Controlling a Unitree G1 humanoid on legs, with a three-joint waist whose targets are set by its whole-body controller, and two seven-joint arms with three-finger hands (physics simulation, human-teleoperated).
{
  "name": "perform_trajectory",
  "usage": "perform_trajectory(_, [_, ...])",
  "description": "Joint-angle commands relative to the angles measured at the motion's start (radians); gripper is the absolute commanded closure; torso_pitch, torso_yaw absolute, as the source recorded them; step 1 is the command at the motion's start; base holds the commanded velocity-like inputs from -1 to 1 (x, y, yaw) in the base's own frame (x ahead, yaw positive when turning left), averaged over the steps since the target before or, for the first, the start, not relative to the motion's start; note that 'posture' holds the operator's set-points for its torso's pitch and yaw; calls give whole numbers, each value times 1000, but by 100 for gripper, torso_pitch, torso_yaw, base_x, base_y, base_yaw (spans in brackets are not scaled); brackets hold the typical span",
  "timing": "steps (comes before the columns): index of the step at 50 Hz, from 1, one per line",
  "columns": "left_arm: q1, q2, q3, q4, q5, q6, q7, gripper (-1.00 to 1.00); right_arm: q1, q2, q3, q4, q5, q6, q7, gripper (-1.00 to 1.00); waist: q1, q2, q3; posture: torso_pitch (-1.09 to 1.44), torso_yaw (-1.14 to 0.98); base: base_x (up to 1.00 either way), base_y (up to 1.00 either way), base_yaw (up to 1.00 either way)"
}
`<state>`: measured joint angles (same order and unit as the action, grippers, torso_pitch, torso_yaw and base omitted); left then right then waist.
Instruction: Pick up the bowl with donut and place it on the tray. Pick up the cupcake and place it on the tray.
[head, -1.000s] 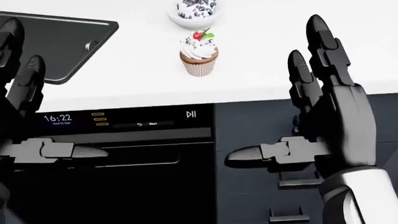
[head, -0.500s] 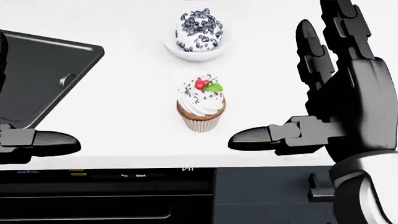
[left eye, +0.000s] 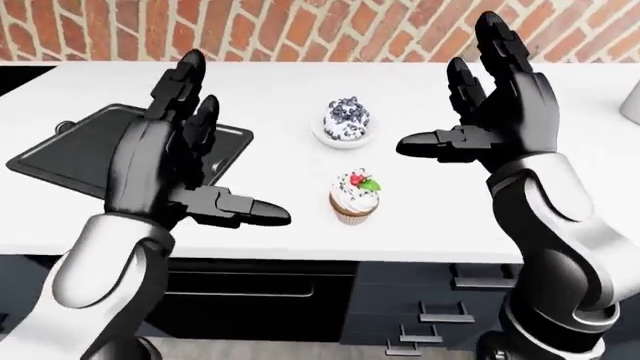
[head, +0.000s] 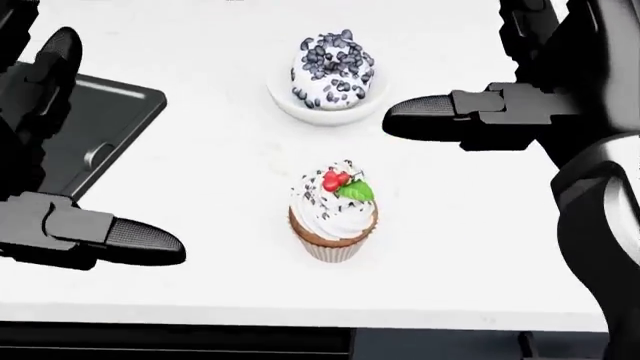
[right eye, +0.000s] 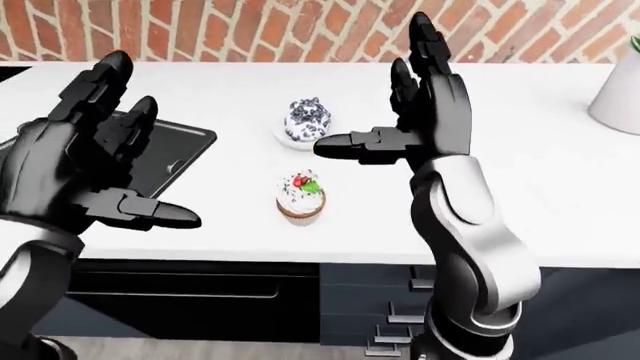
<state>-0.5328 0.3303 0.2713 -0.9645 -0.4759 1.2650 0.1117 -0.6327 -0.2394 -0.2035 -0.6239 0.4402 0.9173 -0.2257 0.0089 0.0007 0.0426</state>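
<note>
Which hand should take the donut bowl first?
Probably right. The right hand is open with its thumb beside the bowl with donut. The left hand, also open, hovers over the tray, farther from the bowl.

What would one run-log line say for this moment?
left hand: open, empty | right hand: open, beside bowl with donut | cupcake: untouched on counter | tray: empty

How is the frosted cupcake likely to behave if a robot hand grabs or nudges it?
The white-frosted cupcake with red cherry looks top-heavy: tall swirl over a narrower paper base, so a sideways nudge may tip it. The frosting probably smears if pinched; gripping the ribbed wrapper seems safer. It stands alone on the white counter, probably light.
</note>
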Motion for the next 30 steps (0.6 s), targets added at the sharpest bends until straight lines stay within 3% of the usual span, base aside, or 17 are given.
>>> perform_trajectory(1, [-35,-3,-12,-26,25,-9,8,-100,-36,-17,-6,-7,5,-33,-8,-100,1,1,-23,0,0,0,0,0])
perform_trajectory(8, [-56,-41,-55,-44,90,20,-23,-100,-125,-58,0,92,-30,-19,-24,-100,-2,4,-28,0,0,0,0,0])
perform_trajectory(13, [-42,-67,-203,-36,204,-4,-37,-100,-216,-69,14,174,-57,-6,-27,-100,-3,1,-25,0,0,0,0,0])
perform_trajectory(15, [-22,-76,-280,-27,274,-27,-55,-100,-233,-66,16,186,-62,0,-30,-100,-2,0,-23,0,0,0,0,0])
perform_trajectory(22, [-8,-143,-471,91,558,-113,-174,-100,-254,-67,4,169,-51,22,-40,-100,5,-12,-20,0,0,0,0,0])
perform_trajectory(30, [35,-270,-569,226,908,-222,-369,-100,-280,-81,-11,111,13,68,-85,-100,15,-27,-16,0,0,0,0,0])
